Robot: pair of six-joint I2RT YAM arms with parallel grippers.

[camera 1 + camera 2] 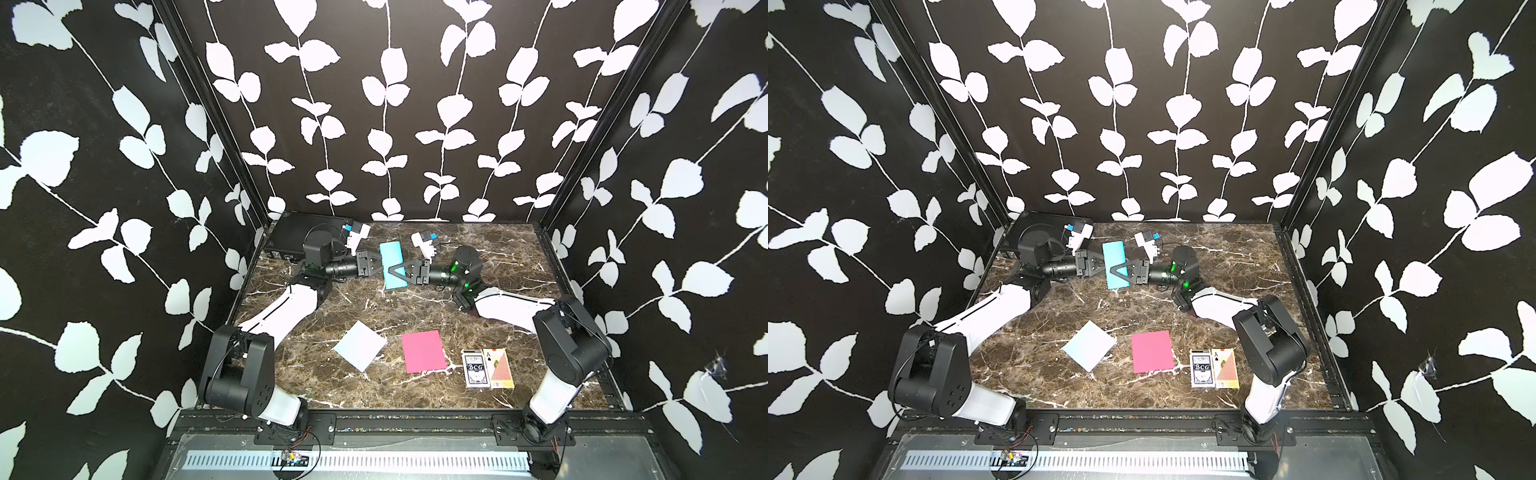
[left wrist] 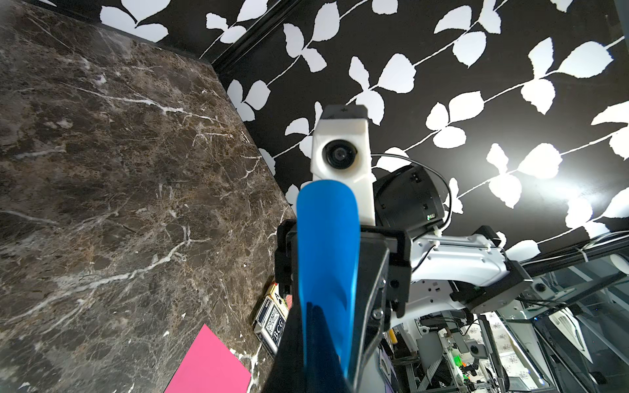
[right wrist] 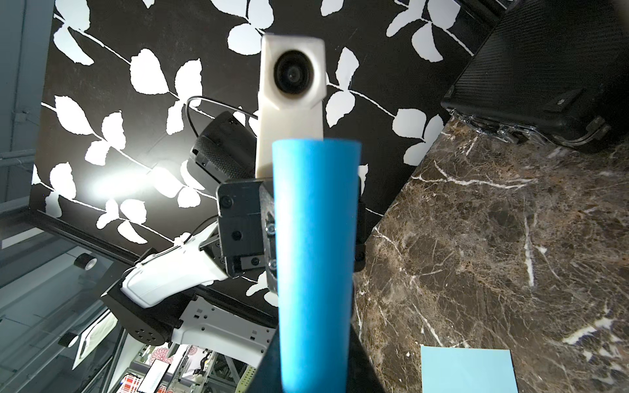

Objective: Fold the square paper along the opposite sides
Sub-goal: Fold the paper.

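Paper (image 1: 390, 251), blue and bent double, is held up well behind the pink sheet (image 1: 424, 351), spanning between my two arms. My left gripper (image 1: 381, 266) is clamped on one edge. My right gripper (image 1: 390, 272) reaches over the opposite edge; I cannot tell whether it grips.

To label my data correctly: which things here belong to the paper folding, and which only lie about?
Job in hand: blue paper, lifted off the table.

Lying about: pale blue sheet, pink sheet, card packs, black case.
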